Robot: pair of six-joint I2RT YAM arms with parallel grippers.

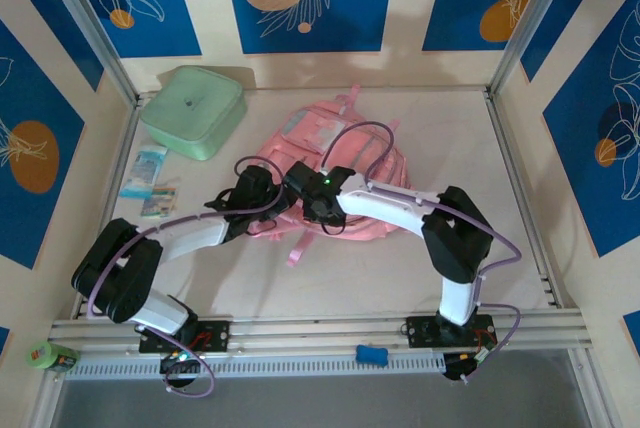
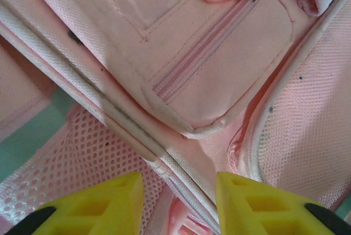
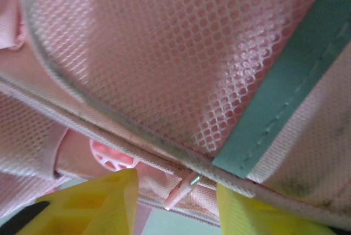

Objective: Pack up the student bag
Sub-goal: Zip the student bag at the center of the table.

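Pink cloth: the student bag (image 1: 330,143) lies mid-table (image 1: 440,148), nearer the far edge; it is soft weave with mesh (image 3: 181,54) panels.
Around: a mint green case (image 1: 193,110) at the far left corner and small packets (image 1: 150,173) by the left edge, both apart from the bag.
Left: on my left pincer (image 2: 180,202) the yellow fingers straddle a piped seam (image 2: 109,108); I cannot tell if they pinch it.
Right: my right pincer (image 3: 175,202) stands parted, a zip pull (image 3: 180,191) between the fingers and touching neither.
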